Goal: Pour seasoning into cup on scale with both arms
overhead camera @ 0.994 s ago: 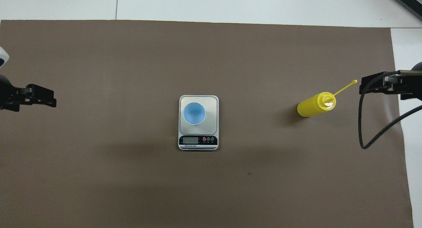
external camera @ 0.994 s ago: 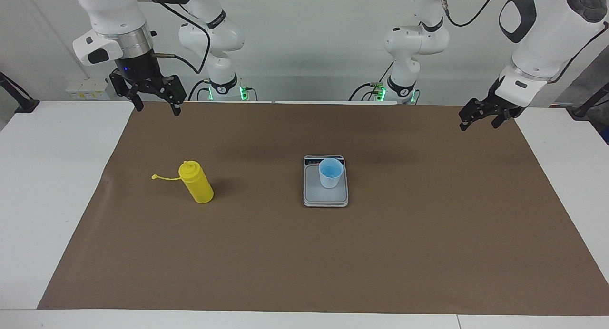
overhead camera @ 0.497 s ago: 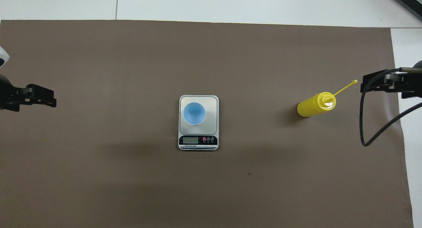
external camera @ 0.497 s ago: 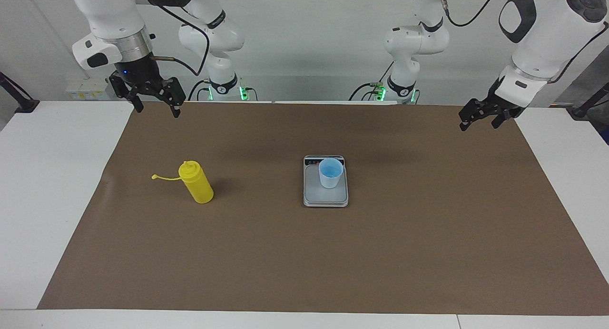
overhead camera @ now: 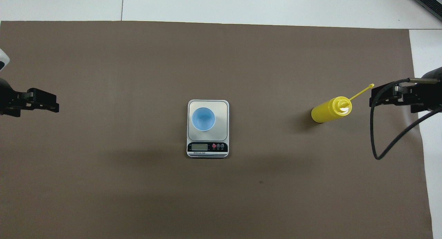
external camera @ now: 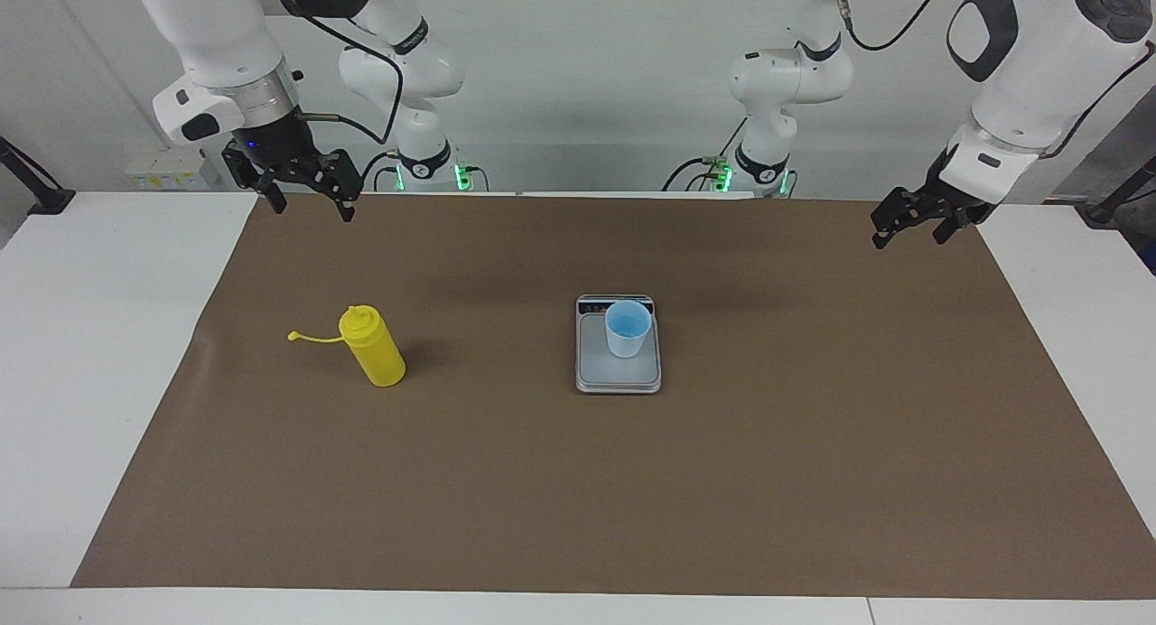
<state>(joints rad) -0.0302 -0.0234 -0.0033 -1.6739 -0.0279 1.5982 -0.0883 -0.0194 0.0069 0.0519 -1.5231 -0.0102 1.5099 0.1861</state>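
Observation:
The yellow seasoning bottle (external camera: 375, 349) (overhead camera: 328, 111) stands on the brown mat toward the right arm's end, its cap strap sticking out sideways. The light-blue cup (external camera: 627, 329) (overhead camera: 203, 118) stands upright on the silver scale (external camera: 619, 378) (overhead camera: 223, 107) at the mat's middle. My right gripper (external camera: 313, 211) (overhead camera: 374, 97) hangs open and empty in the air over the mat's edge, just off the tip of the strap and clear of the bottle. My left gripper (external camera: 907, 239) (overhead camera: 55, 107) waits open and empty over the mat's edge at the left arm's end.
A brown mat (external camera: 578, 480) covers most of the white table (external camera: 99, 354). A black cable (overhead camera: 380, 142) loops down from the right wrist. The scale's dark display strip (overhead camera: 207, 147) faces the robots.
My right gripper has swung a little toward the bottle and the middle of the table. The left arm, bottle, cup and scale have not moved.

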